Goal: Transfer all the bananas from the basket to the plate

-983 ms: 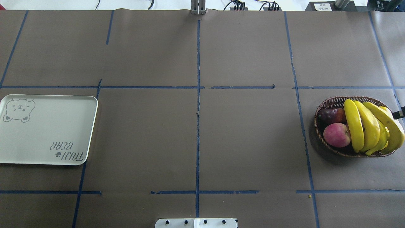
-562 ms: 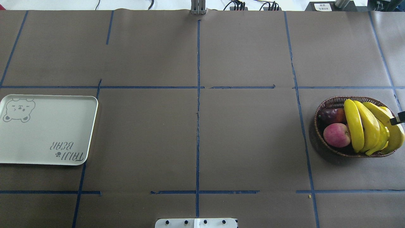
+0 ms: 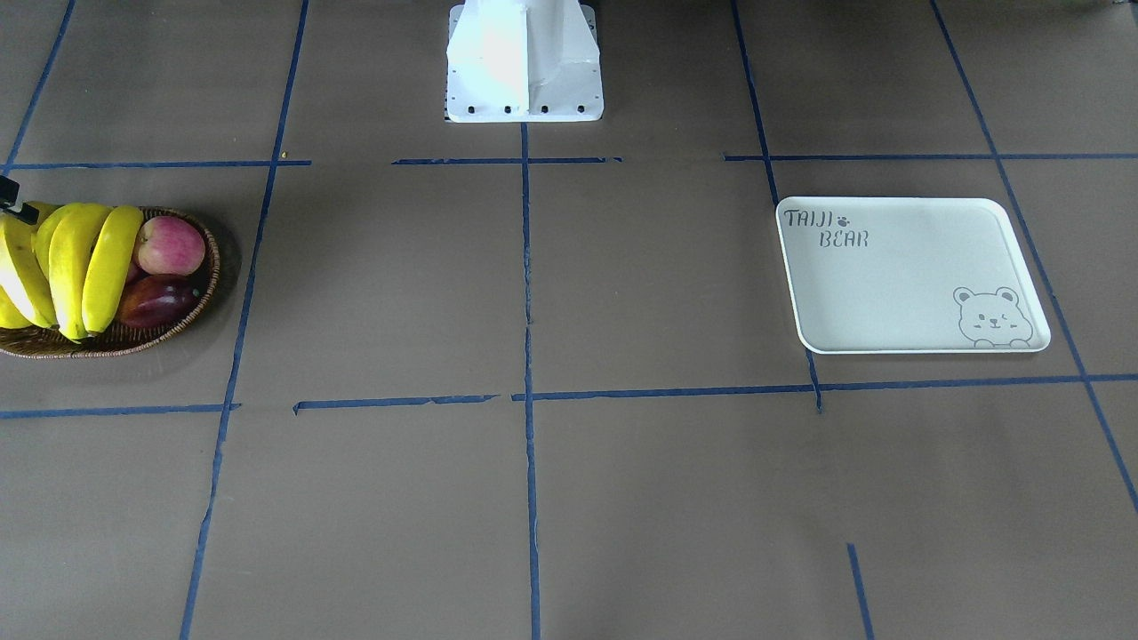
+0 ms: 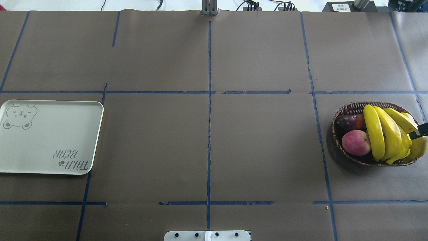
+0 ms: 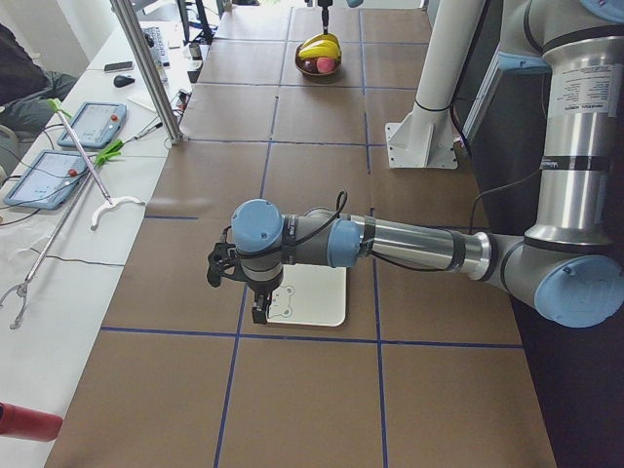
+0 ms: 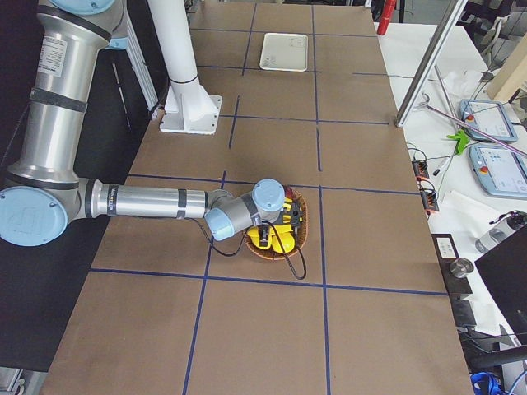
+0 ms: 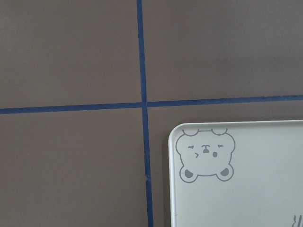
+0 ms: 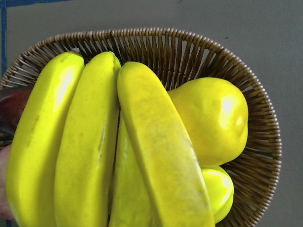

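Right fingers (image 4: pixel 422 131) hang over the bananas (image 4: pixel 375 134) in the basket (image 4: pixel 349 107).

Brown paper-covered table (image 4: pixel 260 150), blue tape grid (image 4: pixel 209 150); white side bench (image 5: pixel 58 302).

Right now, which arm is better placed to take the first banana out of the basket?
Right. The right arm hangs directly over the bananas in the basket, and they fill its wrist camera. The left arm is above the plate's corner at the table's opposite end.

I get bright, even light; glare blows out the white robot pedestal (image 3: pixel 524 62), and the long yellow bananas (image 8: pixel 85 142) gleam.
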